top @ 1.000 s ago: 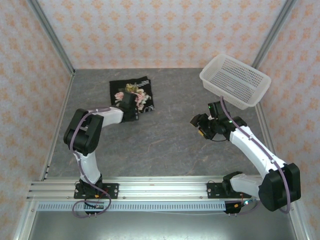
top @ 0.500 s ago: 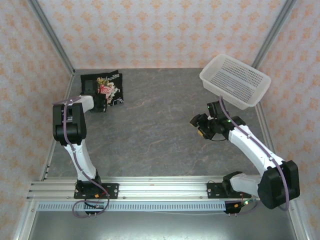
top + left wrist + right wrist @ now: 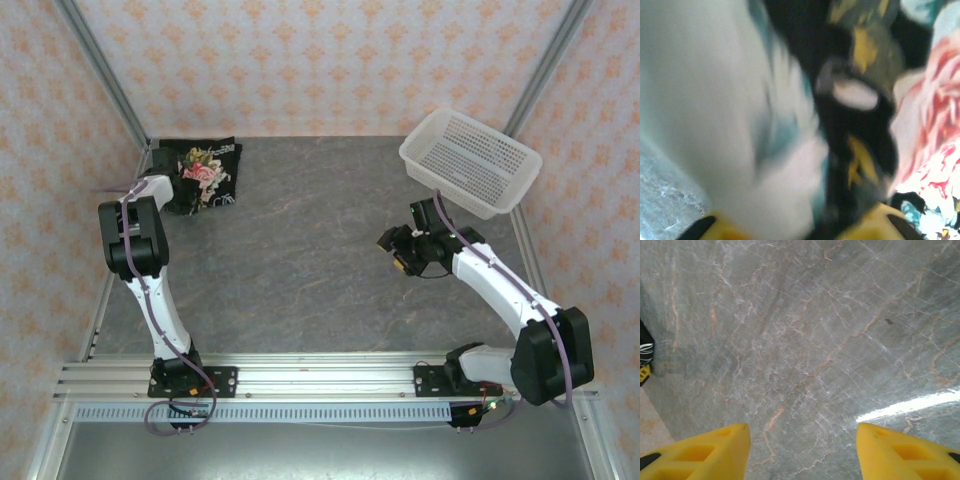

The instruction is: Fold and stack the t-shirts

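The black t-shirt [image 3: 205, 175] lies as a folded bundle in the far left corner of the table [image 3: 320, 260], at about ten o'clock from the middle, close against the corner post. It is a little wider than deep, its long side running roughly nine to three and tipped slightly, with the print facing up. The print is a pink-and-white rose with green leaves on black cloth. From the left wrist the rose shows at the right edge, badly blurred.

The left hand [image 3: 178, 197] sits at the shirt's near left edge, at about seven o'clock of the bundle. Its yellow tips press in close to the cloth, and are opening to let it go.

Well apart, at about two o'clock, a white perforated basket [image 3: 470, 160] sits by the far right corner. Just near of it the right hand [image 3: 800, 440] hangs over bare grey marbled table, its yellow fingers [image 3: 705, 450] spread with nothing between them.
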You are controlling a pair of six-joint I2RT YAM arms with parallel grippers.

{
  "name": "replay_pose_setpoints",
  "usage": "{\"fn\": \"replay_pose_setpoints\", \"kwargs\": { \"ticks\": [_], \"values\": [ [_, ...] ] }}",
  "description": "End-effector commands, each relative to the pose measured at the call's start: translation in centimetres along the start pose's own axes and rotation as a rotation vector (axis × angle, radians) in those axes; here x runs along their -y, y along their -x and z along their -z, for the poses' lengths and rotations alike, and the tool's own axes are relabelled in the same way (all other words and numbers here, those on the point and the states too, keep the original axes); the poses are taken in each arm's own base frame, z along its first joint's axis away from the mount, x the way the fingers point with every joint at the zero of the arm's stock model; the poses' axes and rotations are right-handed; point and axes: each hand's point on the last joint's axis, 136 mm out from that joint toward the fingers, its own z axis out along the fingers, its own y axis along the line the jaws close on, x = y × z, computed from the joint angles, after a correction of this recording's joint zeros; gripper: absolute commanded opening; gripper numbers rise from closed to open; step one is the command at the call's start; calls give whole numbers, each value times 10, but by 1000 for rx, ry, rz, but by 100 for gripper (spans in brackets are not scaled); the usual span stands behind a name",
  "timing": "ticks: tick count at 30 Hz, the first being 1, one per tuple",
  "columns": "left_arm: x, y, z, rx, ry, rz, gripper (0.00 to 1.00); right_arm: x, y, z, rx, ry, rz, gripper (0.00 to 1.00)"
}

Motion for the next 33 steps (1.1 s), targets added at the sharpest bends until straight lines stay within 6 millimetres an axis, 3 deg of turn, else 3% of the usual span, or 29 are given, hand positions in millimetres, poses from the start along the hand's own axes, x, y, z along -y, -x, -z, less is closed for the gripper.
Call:
{"fn": "replay_pose_setpoints", "kwargs": {
  "ticks": [1, 4, 5, 6, 8, 9, 10, 13, 15, 20, 22, 25, 28, 31, 33],
  "values": [
    [8, 1, 31, 11, -24, -40, 47, -29, 12, 10, 33, 84, 50, 60],
    [25, 0, 76, 57, -76, -121, 79, -55, 17, 25, 66, 185, 102, 64],
    [31, -3, 98, 77, -102, -154, 95, -64, 20, 33, 93, 225, 122, 66],
    [33, -7, 116, 93, -124, -184, 100, -74, 22, 42, 120, 265, 139, 69],
    [30, -17, 147, 126, -150, -232, 100, -90, 28, 67, 197, 351, 164, 76],
    [26, -22, 163, 149, -155, -253, 100, -96, 30, 77, 229, 383, 168, 94],
    [20, -28, 180, 179, -157, -273, 100, -102, 32, 88, 262, 420, 169, 99],
    [-8, -49, 215, 252, -152, -294, 100, -108, 37, 108, 319, 468, 142, 99],
    [-21, -73, 230, 294, -178, -341, 100, -104, 41, 118, 358, 439, 136, 99],
    [-67, -104, 248, 371, -101, -463, 100, -76, 55, 147, 516, 259, 222, 99],
    [-80, -102, 266, 456, -70, -516, 100, -54, 65, 160, 591, 126, 214, 99],
    [-108, -71, 311, 764, 71, -534, 100, -9, 88, 185, 748, -143, 120, 99],
    [-97, -68, 308, 883, 15, -721, 100, 8, 104, 190, 893, -236, 202, 99],
    [-100, -70, 277, 961, 31, -932, 100, 13, 116, 178, 1062, -205, 358, 99],
    [-100, -78, 250, 948, -13, -1018, 100, 32, 121, 167, 1183, -243, 426, 99]
  ]
}}
